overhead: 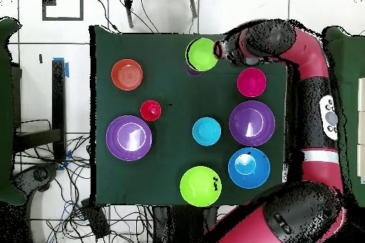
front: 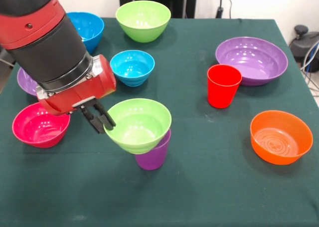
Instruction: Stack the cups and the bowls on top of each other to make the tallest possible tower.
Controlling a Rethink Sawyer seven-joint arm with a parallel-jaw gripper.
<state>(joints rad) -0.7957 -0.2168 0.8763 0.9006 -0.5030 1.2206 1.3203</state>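
My gripper (front: 102, 122) is shut on the left rim of the small lime green bowl (front: 138, 124). The bowl hangs tilted just above and in front of the translucent purple cup (front: 153, 154), which stands upright near the table's front; only the cup's lower part shows. The red cup (front: 223, 86) stands upright and alone to the right of centre. In the overhead view the green bowl (overhead: 202, 53) covers the purple cup, with the gripper (overhead: 219, 50) at its right side and the red cup (overhead: 150, 110) apart from them.
Loose bowls ring the table: a wide purple one (front: 251, 60) behind the red cup, orange (front: 280, 137) at front right, pink (front: 40, 124) under the arm, a small blue one (front: 132, 67), a larger blue one (front: 87, 27), a large green one (front: 143, 20), and a purple one (front: 25, 82) at the left edge.
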